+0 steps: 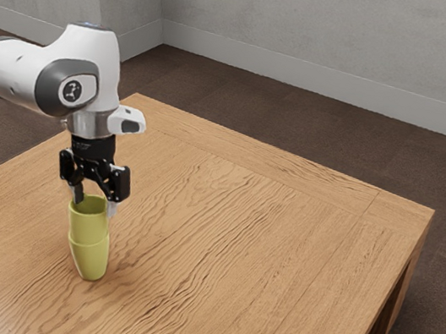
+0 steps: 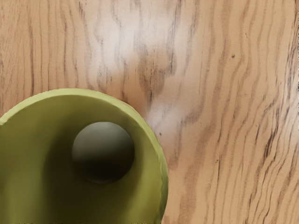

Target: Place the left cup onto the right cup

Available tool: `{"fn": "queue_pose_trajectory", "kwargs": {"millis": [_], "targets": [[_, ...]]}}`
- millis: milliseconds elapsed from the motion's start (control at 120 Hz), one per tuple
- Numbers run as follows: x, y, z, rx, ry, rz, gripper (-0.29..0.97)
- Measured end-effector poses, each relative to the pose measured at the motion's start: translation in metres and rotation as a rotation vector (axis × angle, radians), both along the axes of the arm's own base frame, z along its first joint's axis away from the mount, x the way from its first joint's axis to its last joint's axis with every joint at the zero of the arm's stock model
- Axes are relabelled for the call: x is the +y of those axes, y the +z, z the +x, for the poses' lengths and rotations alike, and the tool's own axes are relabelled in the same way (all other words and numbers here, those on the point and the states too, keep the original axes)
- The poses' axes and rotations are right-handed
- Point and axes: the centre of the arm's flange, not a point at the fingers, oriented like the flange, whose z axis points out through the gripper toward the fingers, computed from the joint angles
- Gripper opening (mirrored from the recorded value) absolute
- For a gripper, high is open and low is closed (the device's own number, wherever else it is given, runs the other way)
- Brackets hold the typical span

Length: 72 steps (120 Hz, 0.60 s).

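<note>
Upper cup (image 1: 87, 220) nested in lower cup (image 1: 89, 263). Stack stands upright on table (image 1: 277, 253), toward exterior view's left, nearer table's front edge than back. My tool (image 1: 93, 201) directly above stack, at upper cup's rim.

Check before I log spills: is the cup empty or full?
Empty: the wrist view looks down into the cup, showing bare green walls and a dark bottom, with nothing inside.

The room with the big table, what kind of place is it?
Probably a plain indoor room in a computer simulation: grey walls with a pale skirting board, a dark brown floor, and a wooden table where a robot arm reaches an olive-green cup.
</note>
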Motion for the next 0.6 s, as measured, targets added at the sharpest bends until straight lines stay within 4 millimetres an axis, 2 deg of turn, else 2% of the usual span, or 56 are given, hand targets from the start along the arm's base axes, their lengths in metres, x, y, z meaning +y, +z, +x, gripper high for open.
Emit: {"fn": "queue_pose_trajectory", "kwargs": {"millis": [217, 600], "targets": [[0.007, 0.062, 0.022, -0.067, 0.008, 0.005, 0.65], [0.017, 0.135, 0.030, -0.107, 0.011, 0.019, 0.67]]}}
